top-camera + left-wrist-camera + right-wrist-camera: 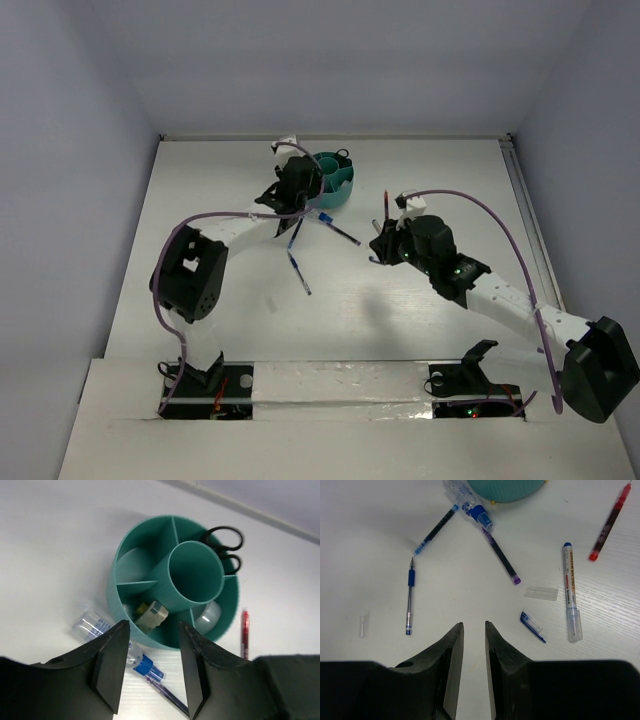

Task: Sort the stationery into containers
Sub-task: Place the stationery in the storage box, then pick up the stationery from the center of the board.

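**Stationery, loose, on the middle of the desk; teal cup [342,192] near the far edge, about midway along it.**

Count on the desk from the right wrist view: 5 long pieces and 4 small ones.
- **Long pieces:** blue stick pen [409,597], dark slim pen [436,530], purple-tipped pen [500,557], white marker [571,592] and red pen [609,522].
- **Small pieces:** blue cap [532,626], clear cap [541,592], pale bit [364,625], and a blue-capped clear piece [472,505] just beside the cup.
- **Cup:** 1, divided, already holding black scissors [226,542].
- **Handling, as judged:** the pens look light and stiff, with smooth round barrels apt to roll or slip, so pinch across mid-barrel. The caps are likely to skid.
- **Grippers:** the left gripper [152,672] is partly open and empty over the cup's near rim. The right gripper [474,640] has its fingers drawn close with a thin gap, pinching nothing, farther from the front edge than the blue stick pen.
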Available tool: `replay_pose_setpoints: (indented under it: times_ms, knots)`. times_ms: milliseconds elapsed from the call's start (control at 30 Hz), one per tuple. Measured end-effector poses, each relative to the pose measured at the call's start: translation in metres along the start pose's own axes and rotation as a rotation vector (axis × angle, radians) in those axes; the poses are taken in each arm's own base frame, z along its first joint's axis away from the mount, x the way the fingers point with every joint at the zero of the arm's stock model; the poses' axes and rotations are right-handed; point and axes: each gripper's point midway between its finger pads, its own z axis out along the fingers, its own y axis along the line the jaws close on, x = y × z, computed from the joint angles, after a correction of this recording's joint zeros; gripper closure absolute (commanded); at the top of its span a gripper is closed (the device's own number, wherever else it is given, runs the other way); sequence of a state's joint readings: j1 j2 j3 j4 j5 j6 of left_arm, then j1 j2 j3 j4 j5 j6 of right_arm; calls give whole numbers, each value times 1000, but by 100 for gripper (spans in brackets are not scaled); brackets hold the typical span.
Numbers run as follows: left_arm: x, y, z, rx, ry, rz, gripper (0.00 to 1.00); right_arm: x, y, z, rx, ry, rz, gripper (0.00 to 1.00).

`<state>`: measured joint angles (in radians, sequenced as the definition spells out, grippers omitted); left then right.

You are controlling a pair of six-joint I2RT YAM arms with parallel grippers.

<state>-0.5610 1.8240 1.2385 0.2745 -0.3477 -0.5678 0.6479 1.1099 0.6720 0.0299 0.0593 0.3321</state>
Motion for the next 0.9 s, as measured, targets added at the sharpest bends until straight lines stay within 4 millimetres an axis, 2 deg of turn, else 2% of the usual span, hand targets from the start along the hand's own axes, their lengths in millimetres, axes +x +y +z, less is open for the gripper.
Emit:
replay_pose_setpoints:
  times_ms: [67, 100, 200, 233, 300, 367, 500, 567, 633, 667, 700, 767, 833, 900]
  knots:
    - [-12, -2, -17, 21, -24, -12, 55, 1, 0, 1, 1, 3, 0, 64]
    - [-21, -5, -27, 38, -41, -21, 54, 2, -1, 1, 2, 6, 1, 55]
    - [-47, -13, -58, 109, -102, -55, 50, 5, -1, 4, 5, 16, 1, 44]
    - [-53, -15, -70, 137, -116, -61, 48, 6, -2, 5, 6, 21, 3, 43]
    - [-56, -22, -91, 206, -130, -65, 46, 10, -2, 8, 5, 35, 4, 42]
    - [-48, -26, -111, 272, -118, -53, 42, 15, -2, 10, 3, 52, 9, 42]
    - [-17, -23, -151, 367, -64, -18, 32, 21, 3, 13, -21, 81, 14, 46]
    - [-9, -17, -172, 401, -54, -14, 29, 22, 9, 20, -46, 107, 16, 51]
    - [-13, -10, -192, 427, -78, -25, 27, 20, 16, 31, -67, 137, 16, 58]
    - [-18, -7, -201, 439, -98, -33, 26, 19, 19, 37, -71, 147, 15, 65]
    - [-24, -4, -212, 453, -122, -44, 26, 18, 20, 45, -73, 156, 13, 77]
    - [-36, 0, -230, 478, -170, -64, 26, 20, 20, 58, -66, 173, 12, 77]
    - [-42, 5, -241, 487, -204, -79, 26, 23, 19, 71, -55, 187, 4, 62]
    - [-39, 13, -244, 480, -209, -81, 26, 27, 16, 86, -48, 196, -20, 47]
